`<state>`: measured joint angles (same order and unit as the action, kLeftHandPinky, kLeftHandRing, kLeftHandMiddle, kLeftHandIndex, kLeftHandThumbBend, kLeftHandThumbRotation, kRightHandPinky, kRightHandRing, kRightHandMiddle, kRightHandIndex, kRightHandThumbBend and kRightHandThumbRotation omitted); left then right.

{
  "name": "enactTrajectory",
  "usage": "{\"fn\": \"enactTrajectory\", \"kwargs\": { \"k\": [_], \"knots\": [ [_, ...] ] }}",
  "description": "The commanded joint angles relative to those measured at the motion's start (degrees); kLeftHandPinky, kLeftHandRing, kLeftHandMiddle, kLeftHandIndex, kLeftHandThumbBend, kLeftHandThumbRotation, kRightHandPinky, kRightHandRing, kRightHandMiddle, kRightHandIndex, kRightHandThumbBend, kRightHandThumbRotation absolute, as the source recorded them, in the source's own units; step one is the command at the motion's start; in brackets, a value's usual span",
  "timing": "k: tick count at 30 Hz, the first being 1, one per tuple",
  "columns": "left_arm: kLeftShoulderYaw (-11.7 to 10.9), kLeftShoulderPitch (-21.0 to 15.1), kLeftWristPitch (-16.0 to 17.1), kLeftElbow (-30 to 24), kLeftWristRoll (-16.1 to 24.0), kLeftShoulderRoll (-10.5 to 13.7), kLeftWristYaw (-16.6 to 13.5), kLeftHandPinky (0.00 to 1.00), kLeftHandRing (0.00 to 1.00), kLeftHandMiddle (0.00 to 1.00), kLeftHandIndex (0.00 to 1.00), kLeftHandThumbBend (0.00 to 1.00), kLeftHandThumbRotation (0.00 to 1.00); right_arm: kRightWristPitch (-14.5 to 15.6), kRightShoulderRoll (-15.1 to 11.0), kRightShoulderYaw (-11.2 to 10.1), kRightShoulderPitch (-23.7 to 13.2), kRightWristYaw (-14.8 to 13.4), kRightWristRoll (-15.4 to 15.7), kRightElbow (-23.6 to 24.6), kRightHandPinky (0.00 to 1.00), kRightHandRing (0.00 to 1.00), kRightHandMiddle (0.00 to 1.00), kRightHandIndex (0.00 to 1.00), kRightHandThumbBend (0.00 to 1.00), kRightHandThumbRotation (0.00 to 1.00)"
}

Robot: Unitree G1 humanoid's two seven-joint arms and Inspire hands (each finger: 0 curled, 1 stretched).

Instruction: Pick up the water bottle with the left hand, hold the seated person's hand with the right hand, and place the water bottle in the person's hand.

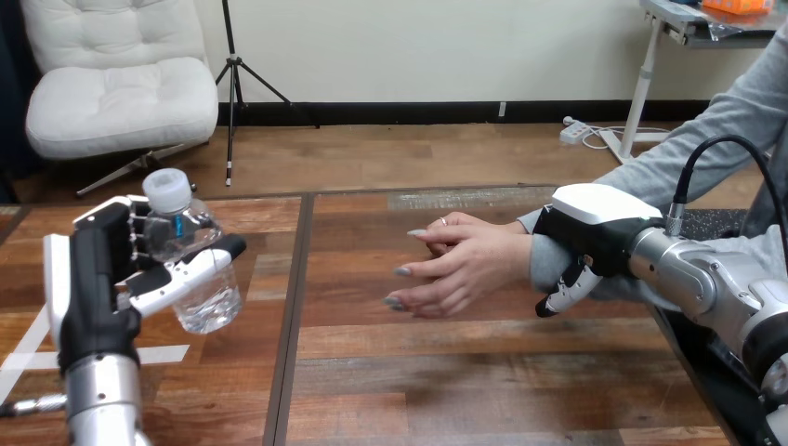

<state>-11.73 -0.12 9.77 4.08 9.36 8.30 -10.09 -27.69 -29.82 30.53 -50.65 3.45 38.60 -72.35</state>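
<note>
A clear water bottle [193, 255] with a white cap is lifted above the table's left part, tilted a little to the left. My left hand [98, 279] is shut on it, the thumb across its front and the fingers behind it. At the right, my right hand [595, 232] is curled round the person's wrist, over the grey sleeve. The person's hand [460, 265] reaches left over the table's middle, fingers spread and relaxed, with nothing in it. The bottle is well apart from that hand.
The wooden table [446, 372] has a dark seam running front to back near its middle. White tape marks [28, 358] lie at its left edge. The person's arm comes in from the right.
</note>
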Motion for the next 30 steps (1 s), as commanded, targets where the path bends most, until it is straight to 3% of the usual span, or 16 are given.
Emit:
{"fn": "enactTrajectory", "kwargs": {
  "k": [1,9,21,30],
  "knots": [
    [0.8,-8.0,3.6,2.8,0.6,1.0,-1.5,0.3,0.35,0.4,0.41,0.75,0.0,-1.8,-1.3,-2.6,-2.5,-2.1,-1.7,4.3,0.2,0.24,0.28,0.29,0.7,0.0],
    [1.3,-10.9,4.1,6.8,1.3,0.7,-3.2,0.31,0.35,0.4,0.41,0.74,0.0,-3.0,-1.4,-3.1,-2.1,-2.6,-2.3,4.7,0.19,0.23,0.28,0.29,0.71,0.0],
    [2.2,-15.8,7.8,14.7,2.1,1.0,-6.4,0.31,0.34,0.4,0.42,0.72,0.0,-3.2,-1.6,-3.8,-1.5,-1.9,-2.5,5.8,0.19,0.22,0.27,0.29,0.71,0.0],
    [2.1,-19.8,10.1,21.1,0.6,1.3,-7.1,0.32,0.35,0.41,0.42,0.7,0.0,-3.1,-1.6,-4.1,-1.2,-1.2,-2.7,6.3,0.19,0.23,0.28,0.29,0.71,0.0]
  ]
}}
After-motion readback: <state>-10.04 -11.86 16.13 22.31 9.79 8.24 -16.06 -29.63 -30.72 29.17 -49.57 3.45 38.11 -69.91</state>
